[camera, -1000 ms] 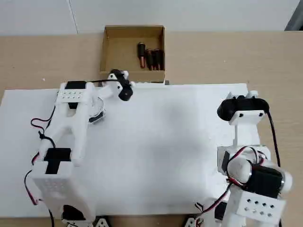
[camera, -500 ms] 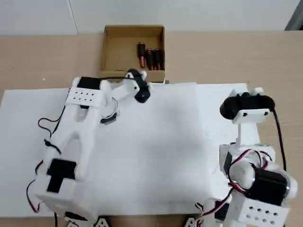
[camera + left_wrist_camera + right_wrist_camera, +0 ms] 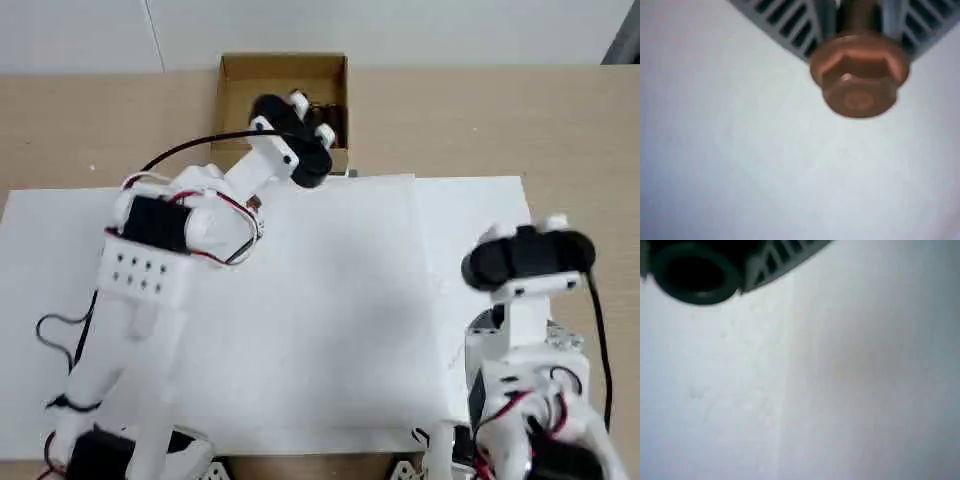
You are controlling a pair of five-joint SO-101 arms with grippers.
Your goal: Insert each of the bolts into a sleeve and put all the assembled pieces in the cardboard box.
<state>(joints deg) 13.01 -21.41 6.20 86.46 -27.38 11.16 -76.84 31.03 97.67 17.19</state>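
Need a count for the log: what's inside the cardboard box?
Bare floor of the cardboard box on its left side, and dark pieces against its right wall. The left arm's black camera mount blocks the view of the middle and covers the rest, so no count.

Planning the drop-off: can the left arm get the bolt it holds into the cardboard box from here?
Probably yes. The left gripper, shut on the bolt, hangs over the white paper just in front of the cardboard box; the box is open on top and nothing stands in between.
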